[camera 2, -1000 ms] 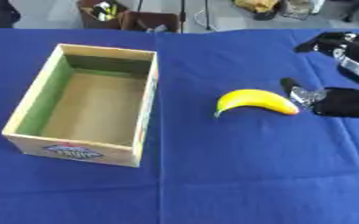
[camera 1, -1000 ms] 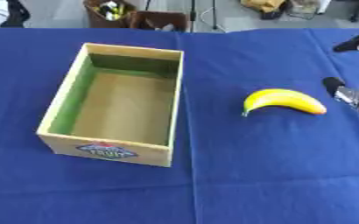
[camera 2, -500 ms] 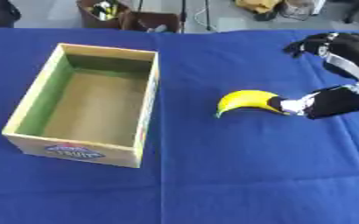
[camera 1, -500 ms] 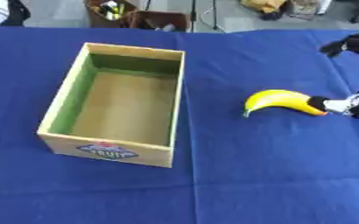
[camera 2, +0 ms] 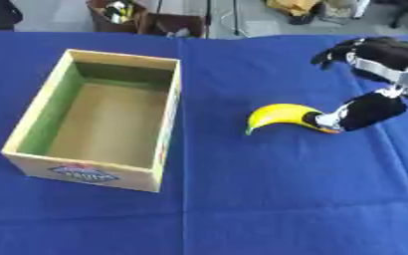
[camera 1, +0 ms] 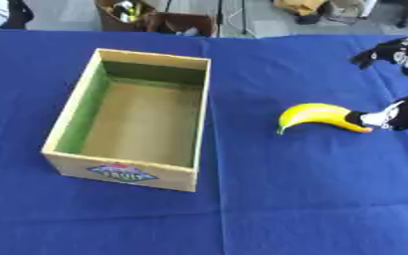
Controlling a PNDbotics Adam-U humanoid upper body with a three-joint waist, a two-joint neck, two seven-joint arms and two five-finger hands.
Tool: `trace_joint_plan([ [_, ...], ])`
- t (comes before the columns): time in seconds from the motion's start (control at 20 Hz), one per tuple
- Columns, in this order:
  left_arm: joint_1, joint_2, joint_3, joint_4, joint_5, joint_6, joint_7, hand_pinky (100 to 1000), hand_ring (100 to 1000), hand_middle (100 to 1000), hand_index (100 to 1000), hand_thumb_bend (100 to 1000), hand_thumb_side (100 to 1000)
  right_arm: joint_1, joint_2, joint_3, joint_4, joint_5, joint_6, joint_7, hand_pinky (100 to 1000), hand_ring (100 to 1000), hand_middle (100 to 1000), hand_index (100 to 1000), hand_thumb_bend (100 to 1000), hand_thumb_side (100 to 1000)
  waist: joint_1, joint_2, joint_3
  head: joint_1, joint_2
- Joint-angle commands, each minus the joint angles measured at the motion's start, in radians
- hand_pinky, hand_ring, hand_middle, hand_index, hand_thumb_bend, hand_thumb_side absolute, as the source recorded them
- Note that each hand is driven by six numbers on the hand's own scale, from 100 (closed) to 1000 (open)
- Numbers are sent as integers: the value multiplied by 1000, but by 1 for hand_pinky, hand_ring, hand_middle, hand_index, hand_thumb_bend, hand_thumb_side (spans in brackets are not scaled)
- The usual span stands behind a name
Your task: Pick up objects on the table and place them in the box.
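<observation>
- The right hand (camera 2: 357, 112) has closed in since a second ago, its fingers now above the banana's (camera 2: 280, 115) orange end.
- Grasping and lifting it toward the empty wooden box (camera 2: 167, 105) looks next.

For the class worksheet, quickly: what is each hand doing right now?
Right hand: open above the banana's orange-tipped end, not yet touching it.
Left hand: not in view.
</observation>
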Motion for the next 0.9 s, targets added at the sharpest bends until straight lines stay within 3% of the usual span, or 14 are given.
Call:
trace_joint_plan([
  [0.05,-16,16,-2,-17,1,0,-4,561,696,759,913,100,1000,-32,-10,-11,9,21,-5,47,839,902,789,895,435,512,-2,-16,4,-5,-14],
  [0.9,-22,8,-2,-17,4,0,-4,559,688,758,913,100,1000,-96,61,57,97,79,-47,110,834,893,759,862,404,505,-3,1,28,-34,-25],
])
